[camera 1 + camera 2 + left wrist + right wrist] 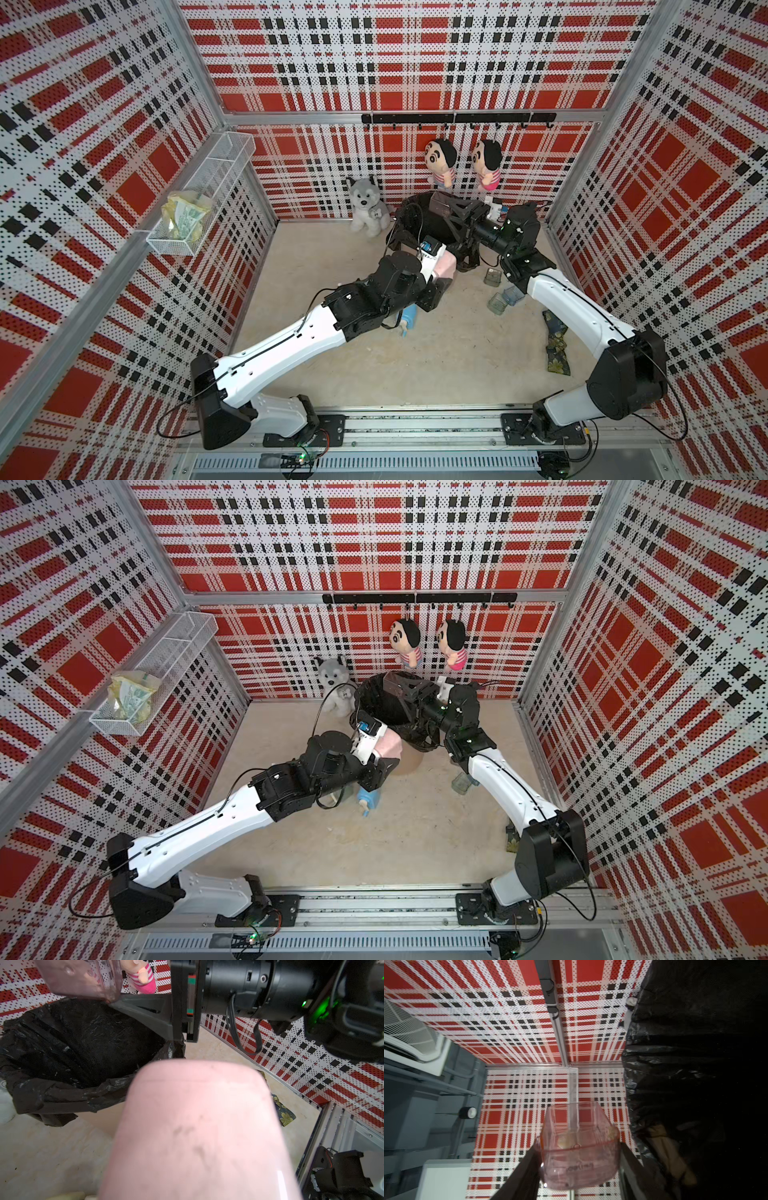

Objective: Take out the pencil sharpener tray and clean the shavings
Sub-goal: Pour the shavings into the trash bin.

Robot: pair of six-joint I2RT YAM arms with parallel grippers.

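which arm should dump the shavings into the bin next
Right. The right gripper is shut on the clear pink tray and holds it over the black-lined bin, so it likely only needs to tip. The left gripper is occupied gripping the pink sharpener body beside the bin.

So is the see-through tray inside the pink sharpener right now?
No, the right gripper holds the clear tray above the black-lined bin, apart from the pink sharpener.
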